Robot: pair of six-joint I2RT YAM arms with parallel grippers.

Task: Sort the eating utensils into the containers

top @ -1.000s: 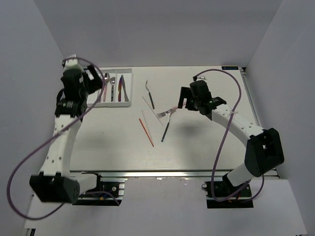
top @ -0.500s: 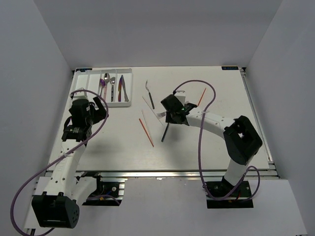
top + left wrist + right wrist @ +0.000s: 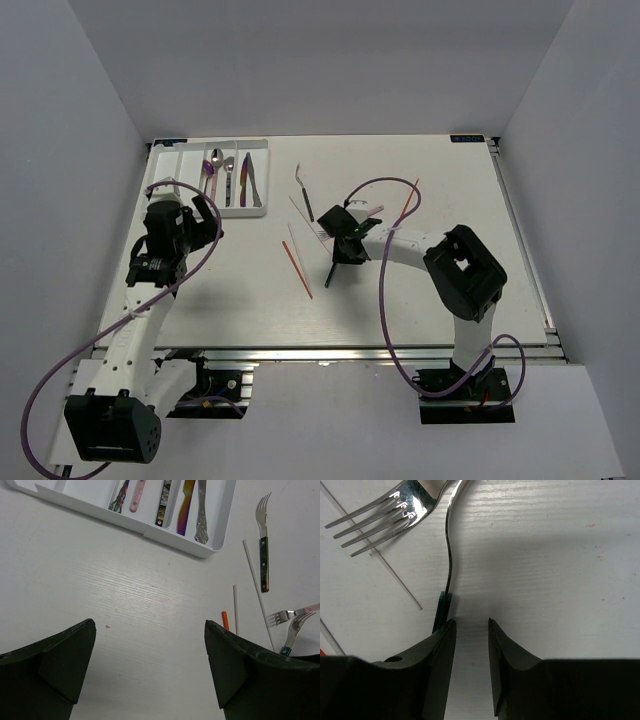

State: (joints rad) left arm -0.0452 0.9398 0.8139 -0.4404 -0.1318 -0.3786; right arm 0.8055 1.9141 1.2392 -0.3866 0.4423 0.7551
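Note:
Loose eating utensils lie mid-table: a dark-handled fork [image 3: 306, 198], pale chopsticks [image 3: 294, 238], a red chopstick [image 3: 298, 270], an orange chopstick [image 3: 408, 202] and two crossed forks. My right gripper [image 3: 343, 242] is down over the teal-handled fork [image 3: 448, 555]. Its jaws [image 3: 470, 625] are narrowed but open, with bare table between them, and the fork's handle runs under the outer side of the left finger [image 3: 442, 645]. The other fork's tines [image 3: 375, 515] lie beside it. The white tray of containers [image 3: 165, 165] holds spoons and knives [image 3: 189, 505]. My left gripper [image 3: 186, 228] hangs wide open [image 3: 150, 625] over bare table below the tray.
The tray [image 3: 170, 536] sits at the back left corner. White walls close in the table on three sides. The right arm's purple cable [image 3: 385, 290] loops over the table's middle.
The left arm came off the tray toward the near side, still open. The right gripper moved left and down onto the crossed forks, and its jaws narrowed.

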